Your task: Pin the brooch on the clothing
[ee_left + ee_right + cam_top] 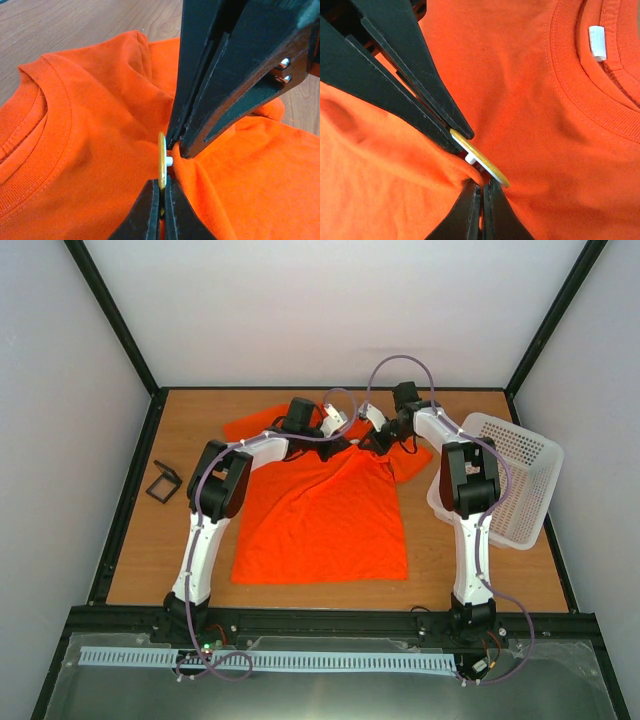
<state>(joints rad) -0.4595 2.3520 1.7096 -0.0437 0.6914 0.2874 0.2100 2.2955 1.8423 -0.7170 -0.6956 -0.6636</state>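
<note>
The orange T-shirt [320, 510] lies flat in the middle of the table, collar at the far end. Both grippers meet over its chest, just below the collar. My left gripper [350, 437] is shut on the edge of the golden brooch [161, 160], holding the disc on edge [481, 159]. A white post on the disc's back touches a raised fold of fabric. My right gripper [372, 443] is shut on that fold of the T-shirt [445, 170], pinching it up against the post. In the left wrist view my left gripper [162, 187] is at the bottom; the right gripper's fingers [210, 90] come in from above.
A white perforated basket [520, 480] stands at the right, beside the right arm. A small open black box [163, 483] lies at the left on the wooden table [140, 560]. The collar with a white label [597, 42] is close beyond the grippers.
</note>
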